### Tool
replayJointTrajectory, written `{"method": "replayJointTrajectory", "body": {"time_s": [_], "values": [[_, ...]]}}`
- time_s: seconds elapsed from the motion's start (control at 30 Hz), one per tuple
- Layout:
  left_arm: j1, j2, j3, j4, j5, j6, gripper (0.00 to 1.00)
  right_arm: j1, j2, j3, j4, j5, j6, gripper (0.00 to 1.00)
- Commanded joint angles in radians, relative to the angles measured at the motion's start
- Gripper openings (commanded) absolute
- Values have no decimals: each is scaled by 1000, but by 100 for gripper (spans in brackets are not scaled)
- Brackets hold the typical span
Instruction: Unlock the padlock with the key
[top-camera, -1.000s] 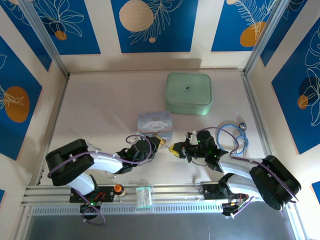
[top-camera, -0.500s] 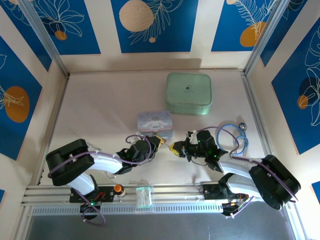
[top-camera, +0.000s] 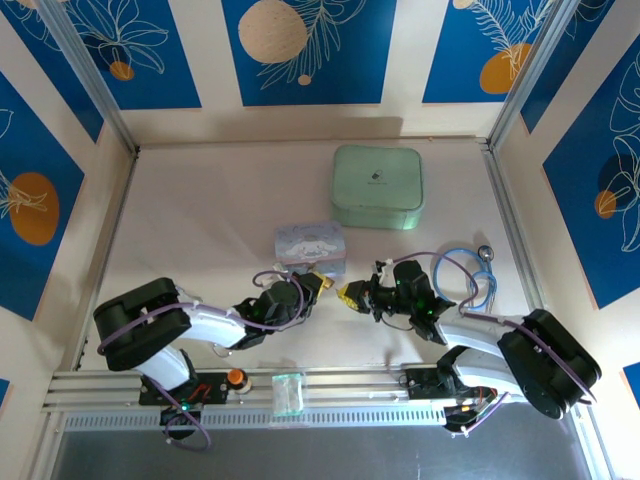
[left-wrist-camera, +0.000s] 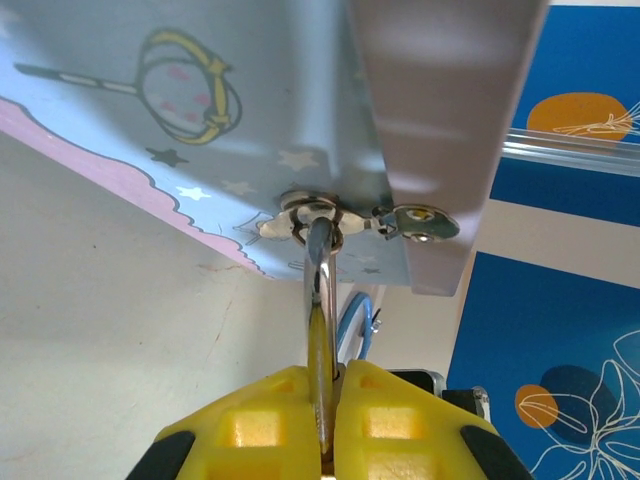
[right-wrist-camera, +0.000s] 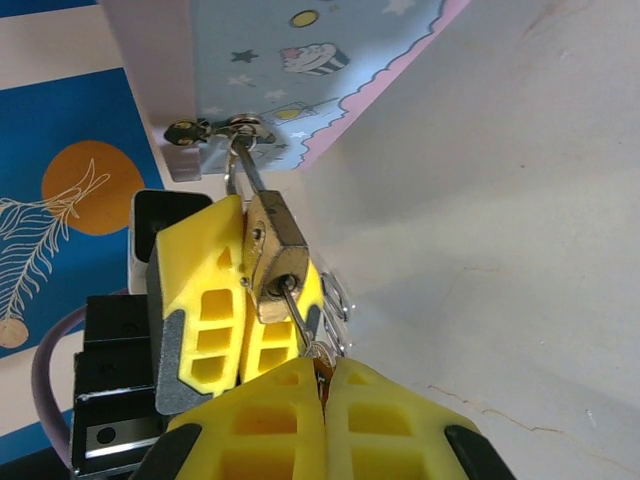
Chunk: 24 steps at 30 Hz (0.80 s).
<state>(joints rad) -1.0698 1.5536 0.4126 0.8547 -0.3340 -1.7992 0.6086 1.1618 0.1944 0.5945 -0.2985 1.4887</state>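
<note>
The brass padlock (right-wrist-camera: 275, 255) hangs by its silver shackle (left-wrist-camera: 318, 260) from the hasp (left-wrist-camera: 340, 215) of the pastel blue tin (top-camera: 310, 243). My left gripper (left-wrist-camera: 325, 420) is shut on the padlock body (left-wrist-camera: 320, 370), seen edge-on between its yellow fingers (right-wrist-camera: 205, 300). The thin silver key (right-wrist-camera: 298, 312) has its tip in the padlock's keyhole. My right gripper (right-wrist-camera: 325, 385) is shut on the key's head, just below the lock. In the top view both grippers, left (top-camera: 318, 282) and right (top-camera: 349, 293), meet at the tin's near right corner.
A mint green square box (top-camera: 377, 187) sits behind the tin. A blue cable loop (top-camera: 470, 275) lies to the right of the right arm. A key ring (right-wrist-camera: 338, 300) dangles beside the key. A small clear box (top-camera: 288, 390) rests on the front rail.
The right gripper has edged slightly up toward the tin with the key. The left gripper holds its place on the padlock.
</note>
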Motion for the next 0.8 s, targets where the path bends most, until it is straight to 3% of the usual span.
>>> {"method": "replayJointTrajectory", "body": {"time_s": [0.0,0.27,0.5,0.77], "values": [[-19,11,6,115,15,7,0,5,-13,5,-7,10,-21,0],[-46,58,22,220,58,-9,0,-19,108,19,162,-40,6,0],[-64,52,-12,224,33,-2,0,-63,97,20,88,-85,-13,0],[-75,89,24,268,99,7,0,-82,172,73,127,-189,-48,0]]}}
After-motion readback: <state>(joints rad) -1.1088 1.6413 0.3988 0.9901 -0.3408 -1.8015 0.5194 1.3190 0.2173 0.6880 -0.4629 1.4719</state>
